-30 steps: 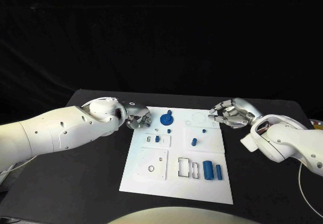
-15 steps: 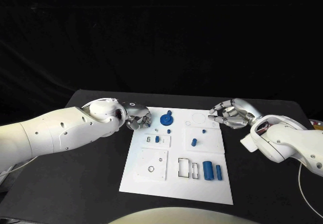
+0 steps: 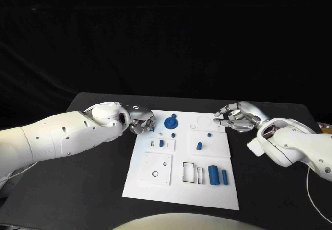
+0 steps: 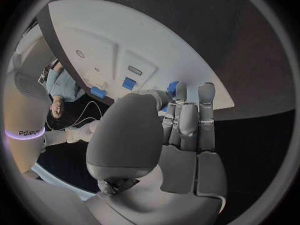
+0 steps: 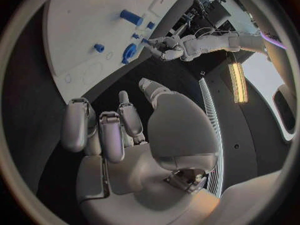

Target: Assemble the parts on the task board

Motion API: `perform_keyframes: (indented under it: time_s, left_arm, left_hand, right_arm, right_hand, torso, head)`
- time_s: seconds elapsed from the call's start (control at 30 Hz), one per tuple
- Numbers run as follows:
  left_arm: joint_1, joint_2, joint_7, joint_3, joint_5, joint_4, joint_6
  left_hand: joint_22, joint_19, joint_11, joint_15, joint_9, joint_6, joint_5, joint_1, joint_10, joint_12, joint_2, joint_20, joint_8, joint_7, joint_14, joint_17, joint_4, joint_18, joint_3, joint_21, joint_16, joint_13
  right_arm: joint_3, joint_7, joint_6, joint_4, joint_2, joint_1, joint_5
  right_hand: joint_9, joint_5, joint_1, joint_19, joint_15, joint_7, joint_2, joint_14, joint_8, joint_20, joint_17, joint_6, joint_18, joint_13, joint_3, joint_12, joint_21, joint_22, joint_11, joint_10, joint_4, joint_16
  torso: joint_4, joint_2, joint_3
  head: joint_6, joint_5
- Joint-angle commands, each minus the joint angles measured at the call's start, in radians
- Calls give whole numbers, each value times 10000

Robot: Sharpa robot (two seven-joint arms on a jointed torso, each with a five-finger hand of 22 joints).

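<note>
The white task board (image 3: pixel 156 184) lies in the middle of the black table. On it a blue round part (image 3: pixel 171 123) sits near the far edge, small blue pegs (image 3: pixel 199 145) stand in the middle, and two blue cylinders (image 3: pixel 214 175) lie at the near right. My left hand (image 3: pixel 142 120) hovers by the board's far left corner, fingers loosely bent, holding a small blue part. My right hand (image 3: pixel 234 119) hovers off the far right corner, holding nothing. In the left wrist view the left hand (image 4: pixel 181 130) has a small blue part at its fingertips; in the right wrist view the right hand (image 5: pixel 119 130) has a bare palm.
Black table (image 3: pixel 83 191) surrounds the board on all sides. The right wrist view shows the board (image 5: pixel 81 15) with a blue cylinder (image 5: pixel 131 17) and the round part (image 5: pixel 129 51), and my left hand (image 5: pixel 164 42) beyond it.
</note>
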Motion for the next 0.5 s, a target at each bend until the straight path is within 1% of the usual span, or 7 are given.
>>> perform_keyframes:
  time_s: [0.03,0.27,0.43,0.47,0.5]
  left_arm:
    - [-30,21,-100,-20,-65,29,-226]
    - [-32,8,-70,-24,-76,66,-472]
    - [-37,-4,-37,-26,-75,81,-599]
    - [-38,-6,-32,-26,-75,82,-620]
    - [-39,-8,-31,-26,-74,83,-631]
  left_hand:
    - [54,104,-9,-6,806,104,3,-6,107,-53,-88,20,17,-18,102,32,-1,-176,106,56,-18,-12]
    - [142,197,-33,-31,834,148,-1,-92,174,-109,-242,-4,28,-41,228,207,20,-193,163,130,34,-27]
    - [154,229,-63,-60,873,176,-7,-197,210,-188,-710,-33,29,-60,279,246,-23,-196,83,148,30,-38]
    - [152,232,-71,-68,878,176,-9,-227,221,-204,-846,-38,19,-65,286,249,-25,-196,49,147,26,-39]
    - [147,230,-74,-70,880,176,-8,-248,227,-212,-900,-41,13,-65,291,257,-19,-195,36,143,25,-39]
  right_arm:
    - [1,96,91,17,-3,-8,-157]
    - [1,103,87,24,-14,-8,-166]
    - [1,105,86,28,-21,-8,-168]
    - [1,105,84,28,-23,-8,-168]
    - [1,105,84,28,-24,-8,-168]
  right_hand:
    - [-9,56,-71,-42,-67,19,14,688,47,-50,918,-63,88,-7,-7,11,-26,185,-40,4,72,-47]
    - [-9,56,-71,-42,-67,19,14,688,47,-50,918,-63,88,-7,-7,11,-26,185,-40,4,72,-47]
    - [-12,54,-47,-50,-68,20,9,683,54,-51,899,-74,91,-20,-7,0,-42,175,-40,-10,70,-55]
    - [-12,54,-47,-50,-68,20,9,683,54,-51,899,-74,91,-20,-7,0,-42,175,-40,-10,70,-55]
    - [-12,54,-47,-50,-68,20,9,683,54,-51,899,-74,91,-20,-7,0,-42,175,-40,-10,70,-55]
  torso:
    - [2,5,1]
    - [4,-2,-6]
    - [9,-3,-9]
    - [12,-3,-11]
    - [12,-3,-11]
  head:
    - [8,6]
    - [13,0]
    - [15,-4]
    - [18,-5]
    - [18,-5]
